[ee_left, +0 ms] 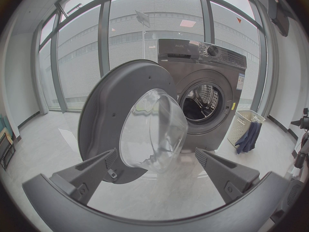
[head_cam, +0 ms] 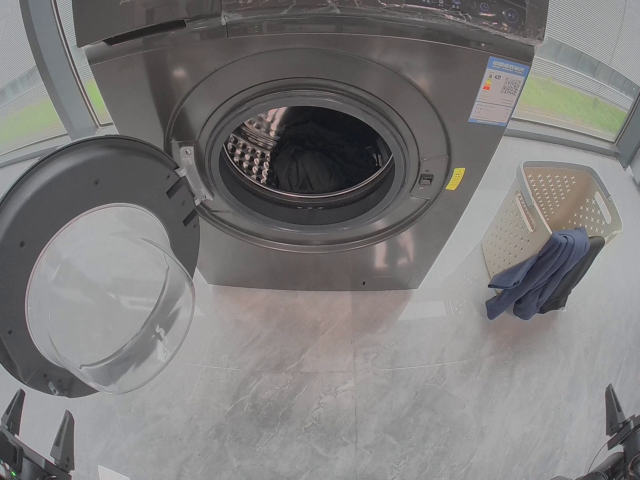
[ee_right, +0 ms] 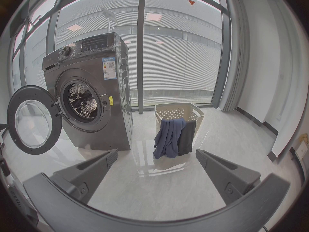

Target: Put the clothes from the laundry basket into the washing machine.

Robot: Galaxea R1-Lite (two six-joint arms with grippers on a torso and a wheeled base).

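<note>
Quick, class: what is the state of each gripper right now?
Left gripper: open, holding nothing.
Right gripper: open, holding nothing.

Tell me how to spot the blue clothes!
Find the grey washing machine with its round door open. On the floor to its right, as the robot faces it, stands a cream laundry basket. Over its front rim hang two things: you want the blue garment, not the black garment beside it.

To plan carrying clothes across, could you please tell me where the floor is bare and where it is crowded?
Bare: the floor before the washing machine, between its open door and the laundry basket. Crowded: the door juts out at left; a blue garment and dark garment drape the basket's front rim.
</note>
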